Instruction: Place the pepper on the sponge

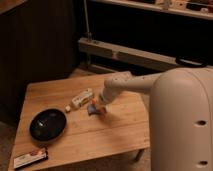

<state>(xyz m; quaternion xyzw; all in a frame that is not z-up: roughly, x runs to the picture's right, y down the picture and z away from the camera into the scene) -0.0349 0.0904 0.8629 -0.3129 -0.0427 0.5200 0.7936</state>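
On the wooden table (120,132), a small light-blue sponge (92,109) lies near the middle. The orange-red pepper (102,111) shows as a small orange tip at the sponge's right edge, right under the arm's end. My gripper (98,105) hangs at the end of the white arm, directly over the sponge and pepper. The arm hides most of both.
A white tube with an orange label (80,99) lies just left of the sponge. A black bowl (48,124) sits at the table's left. A flat packet (30,158) lies at the front left corner. The robot's white body (182,125) fills the right side.
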